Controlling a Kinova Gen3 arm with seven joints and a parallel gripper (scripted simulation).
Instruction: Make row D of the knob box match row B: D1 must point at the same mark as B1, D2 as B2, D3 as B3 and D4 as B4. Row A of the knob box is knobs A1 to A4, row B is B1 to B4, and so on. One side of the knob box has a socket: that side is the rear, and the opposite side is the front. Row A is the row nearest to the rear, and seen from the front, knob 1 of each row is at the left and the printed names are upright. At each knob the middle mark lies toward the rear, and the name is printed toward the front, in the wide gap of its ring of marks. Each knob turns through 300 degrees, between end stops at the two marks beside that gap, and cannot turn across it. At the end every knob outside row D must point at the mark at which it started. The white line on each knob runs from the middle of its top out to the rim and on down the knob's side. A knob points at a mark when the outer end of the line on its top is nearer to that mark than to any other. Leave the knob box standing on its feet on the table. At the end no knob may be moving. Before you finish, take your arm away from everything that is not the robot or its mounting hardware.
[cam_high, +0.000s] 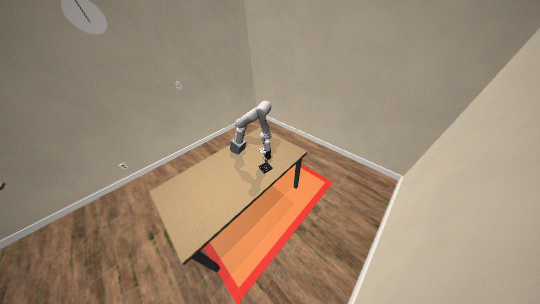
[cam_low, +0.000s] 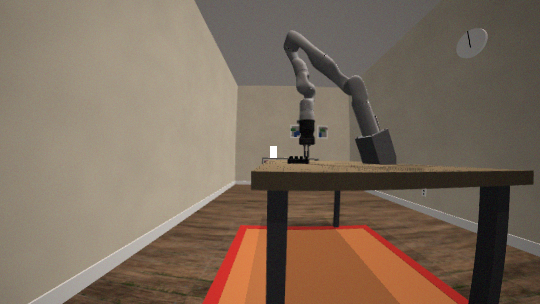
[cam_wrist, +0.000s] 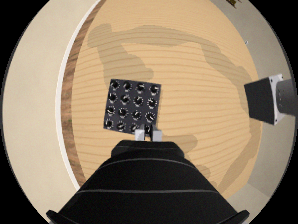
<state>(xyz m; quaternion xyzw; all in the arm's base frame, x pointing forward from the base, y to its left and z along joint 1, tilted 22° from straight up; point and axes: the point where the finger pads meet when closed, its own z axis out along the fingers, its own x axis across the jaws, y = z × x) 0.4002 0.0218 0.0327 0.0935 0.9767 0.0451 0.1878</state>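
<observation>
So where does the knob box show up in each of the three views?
Top: knob box, small dark square near the table's far right edge, under the gripper.
Exterior: low black block on the table's near half, below the gripper.
Wrist: dark square, left of centre.
Shared landmark: the arm's grey base.
</observation>
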